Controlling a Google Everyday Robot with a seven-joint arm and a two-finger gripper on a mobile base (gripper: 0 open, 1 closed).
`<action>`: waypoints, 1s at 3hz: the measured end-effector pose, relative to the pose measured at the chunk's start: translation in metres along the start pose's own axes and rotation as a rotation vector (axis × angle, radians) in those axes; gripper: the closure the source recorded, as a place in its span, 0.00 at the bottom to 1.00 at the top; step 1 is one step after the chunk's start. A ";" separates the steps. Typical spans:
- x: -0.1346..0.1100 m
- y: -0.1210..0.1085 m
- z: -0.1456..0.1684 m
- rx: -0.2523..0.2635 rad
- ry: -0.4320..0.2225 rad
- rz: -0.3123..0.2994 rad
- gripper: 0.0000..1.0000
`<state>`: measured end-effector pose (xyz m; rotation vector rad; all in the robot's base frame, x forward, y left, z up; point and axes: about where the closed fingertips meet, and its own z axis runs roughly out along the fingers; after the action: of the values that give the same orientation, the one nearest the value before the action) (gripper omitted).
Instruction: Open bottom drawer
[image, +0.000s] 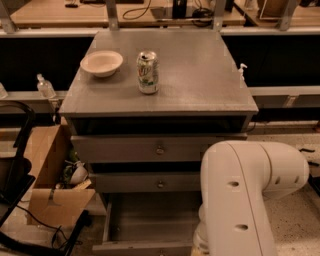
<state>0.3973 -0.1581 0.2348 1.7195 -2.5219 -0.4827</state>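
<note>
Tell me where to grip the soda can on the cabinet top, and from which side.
Grip the can across its round side wall, about mid-height, coming from the front: it stands upright, and the bowl sits apart to its left. The hand is out of view, probably hidden below the white arm by the open bottom drawer.

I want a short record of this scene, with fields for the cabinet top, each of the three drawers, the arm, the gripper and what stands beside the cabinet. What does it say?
cabinet top: grey; holds a bowl and a soda can, set apart
top drawer: shut
middle drawer: shut
bottom drawer: pulled out, plain grey inside showing
arm: white, lower right, covering the bottom drawer's right side
gripper: not in view; probably hidden behind the arm, low at the right
beside cabinet: cardboard box on the left
</note>
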 end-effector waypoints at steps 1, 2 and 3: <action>0.013 0.016 0.008 -0.029 0.011 0.000 1.00; 0.010 0.009 0.007 -0.015 0.007 -0.009 1.00; 0.008 -0.013 0.006 0.028 0.001 -0.047 1.00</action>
<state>0.4044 -0.1683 0.2240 1.7914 -2.5050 -0.4514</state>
